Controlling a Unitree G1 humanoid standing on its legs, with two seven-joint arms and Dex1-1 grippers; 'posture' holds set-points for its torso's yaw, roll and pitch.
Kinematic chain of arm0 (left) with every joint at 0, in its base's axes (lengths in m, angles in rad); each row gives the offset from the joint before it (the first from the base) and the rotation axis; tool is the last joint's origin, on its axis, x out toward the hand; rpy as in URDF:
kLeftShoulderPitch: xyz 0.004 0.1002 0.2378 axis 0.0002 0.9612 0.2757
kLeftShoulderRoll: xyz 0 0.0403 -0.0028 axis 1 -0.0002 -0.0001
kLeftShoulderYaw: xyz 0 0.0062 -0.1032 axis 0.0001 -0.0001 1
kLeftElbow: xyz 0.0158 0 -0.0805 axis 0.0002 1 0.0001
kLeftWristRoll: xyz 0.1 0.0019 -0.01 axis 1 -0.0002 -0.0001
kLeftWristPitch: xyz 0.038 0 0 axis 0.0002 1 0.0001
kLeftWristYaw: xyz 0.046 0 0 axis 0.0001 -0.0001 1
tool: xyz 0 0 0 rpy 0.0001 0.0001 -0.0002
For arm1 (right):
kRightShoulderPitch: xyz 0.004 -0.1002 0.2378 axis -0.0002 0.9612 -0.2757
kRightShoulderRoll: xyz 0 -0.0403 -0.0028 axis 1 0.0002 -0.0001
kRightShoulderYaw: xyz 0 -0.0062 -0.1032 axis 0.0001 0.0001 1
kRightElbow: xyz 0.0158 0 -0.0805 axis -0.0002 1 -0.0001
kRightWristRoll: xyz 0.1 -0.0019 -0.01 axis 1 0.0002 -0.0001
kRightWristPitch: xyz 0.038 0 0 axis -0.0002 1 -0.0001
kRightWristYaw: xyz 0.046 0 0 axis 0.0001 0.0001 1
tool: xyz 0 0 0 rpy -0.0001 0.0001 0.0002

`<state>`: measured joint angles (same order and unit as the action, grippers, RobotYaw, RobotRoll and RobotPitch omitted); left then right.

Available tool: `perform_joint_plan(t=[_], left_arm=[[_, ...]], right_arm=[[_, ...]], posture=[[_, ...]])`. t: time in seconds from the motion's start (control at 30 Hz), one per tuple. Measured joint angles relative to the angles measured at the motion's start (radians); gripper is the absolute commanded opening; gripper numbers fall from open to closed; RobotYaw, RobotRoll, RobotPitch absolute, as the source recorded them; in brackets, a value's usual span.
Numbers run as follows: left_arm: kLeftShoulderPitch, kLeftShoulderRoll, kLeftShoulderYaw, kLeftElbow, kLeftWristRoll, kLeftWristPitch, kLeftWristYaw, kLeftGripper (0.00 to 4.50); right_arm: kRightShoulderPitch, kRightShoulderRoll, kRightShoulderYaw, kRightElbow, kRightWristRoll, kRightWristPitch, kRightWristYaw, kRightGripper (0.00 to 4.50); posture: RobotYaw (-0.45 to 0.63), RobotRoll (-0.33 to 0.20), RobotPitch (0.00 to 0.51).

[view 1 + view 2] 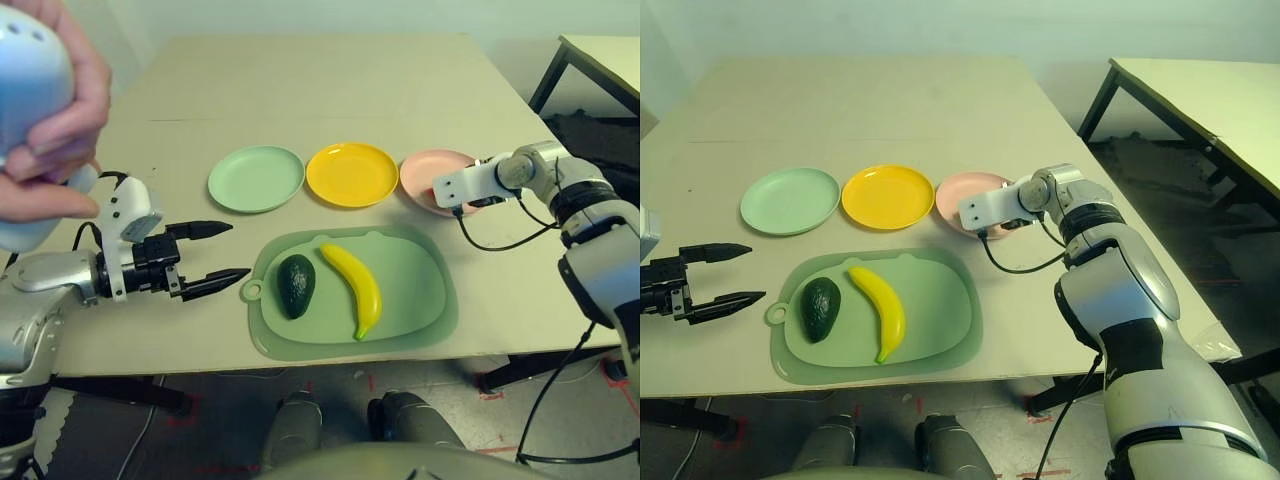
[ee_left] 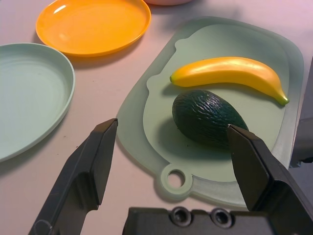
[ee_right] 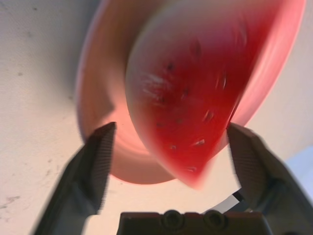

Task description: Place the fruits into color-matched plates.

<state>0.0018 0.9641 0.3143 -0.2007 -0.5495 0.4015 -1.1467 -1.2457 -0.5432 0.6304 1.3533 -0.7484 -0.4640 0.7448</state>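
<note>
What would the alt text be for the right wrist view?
A red watermelon wedge sits in a pale pink plate on a table, framed by the two open black fingers of the right pincer.

The tabletop (image 1: 330, 90) is a plain pale beige. Three plates show solid colours: one mint green plate (image 1: 256, 178), one bright yellow plate (image 1: 351, 173), and one pale pink plate (image 1: 425, 175). The mat (image 1: 420, 290) is a soft green, a little deeper than the mint plate. The avocado (image 1: 296, 285) is very dark green with a fine wrinkled pattern. The banana (image 1: 355, 290) is yellow. The watermelon wedge (image 3: 190, 83) is red, speckled with small dark and pale seed marks. The fingers (image 2: 93, 166) are black, and the forearms are silver and white.
</note>
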Motion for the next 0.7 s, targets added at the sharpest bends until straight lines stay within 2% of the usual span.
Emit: perform_joint_plan(t=[0.23,0.33,0.53,0.63,0.7], left_arm=[[-0.02,0.0,-0.005,0.004,0.009,-0.017,-0.003,4.5],[-0.026,0.0,-0.007,0.01,0.015,-0.026,-0.009,4.5],[-0.035,0.002,-0.008,0.034,0.028,-0.043,-0.026,4.5],[-0.053,0.002,-0.018,0.054,0.038,-0.053,-0.038,4.5],[-0.067,0.002,-0.022,0.065,0.041,-0.062,-0.045,4.5]], right_arm=[[-0.021,-0.036,0.0,0.0,-0.008,-0.031,0.004,4.48],[-0.061,-0.081,-0.029,-0.004,0.017,-0.05,0.08,4.48],[-0.082,-0.179,-0.143,-0.05,0.166,-0.091,0.375,4.48],[-0.055,-0.207,-0.252,-0.16,0.318,-0.038,0.577,4.48],[0.0,-0.218,-0.313,-0.284,0.412,0.038,0.666,4.48]], posture=[[0.12,0.0,0.067],[0.11,0.0,0.065],[0.09,0.0,0.06],[0.08,0.0,0.058],[0.08,0.0,0.058]])
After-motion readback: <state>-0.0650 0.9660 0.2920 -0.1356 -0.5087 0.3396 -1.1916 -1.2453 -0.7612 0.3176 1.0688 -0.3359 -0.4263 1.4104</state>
